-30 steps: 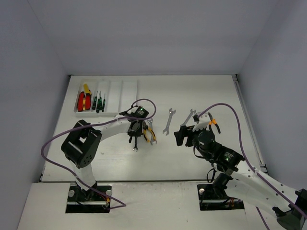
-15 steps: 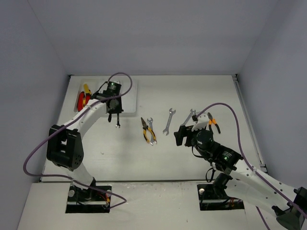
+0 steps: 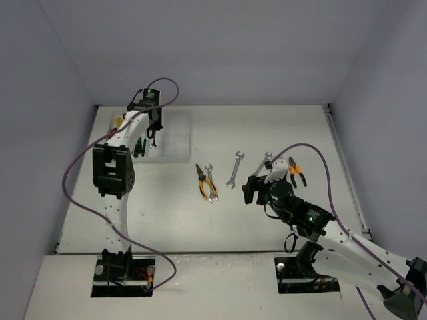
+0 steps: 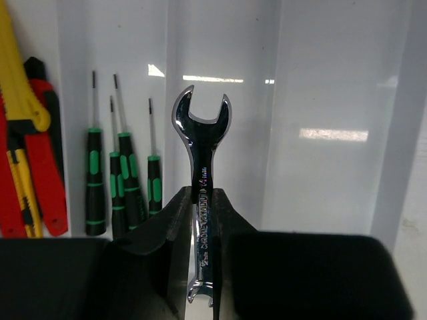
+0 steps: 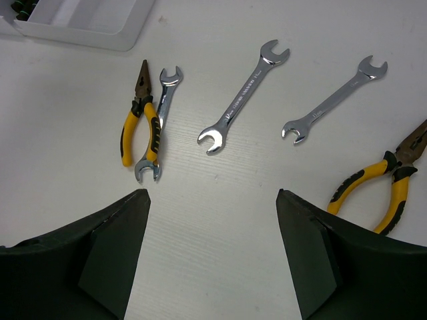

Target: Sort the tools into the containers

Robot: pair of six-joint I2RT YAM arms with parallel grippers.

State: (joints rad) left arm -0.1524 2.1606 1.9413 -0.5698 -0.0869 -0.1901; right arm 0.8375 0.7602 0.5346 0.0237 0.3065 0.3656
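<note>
A white table between pale grey walls carried the work. The left pincer was clamped hard on the shank of a silver wrench, whose open end pointed away from the wrist. The wrench hung above the white tray, over its third compartment counting from the knives' side; no tool showed in the part of that channel in view. The next channel held green-and-black screwdrivers, and the one beyond it red and yellow utility knives.

The right pincer stood wide apart with nothing in it. It hovered near three loose wrenches and two pliers lying on the table outside the tray.

The step in hand looked like setting this wrench down. The next move would call for lowering it lengthwise into the channel, clear of the dividers, then letting go.

The shank's lettering seemed to read "CHROME VANADIUM"; a smaller mark above it was too fine to read.
</note>
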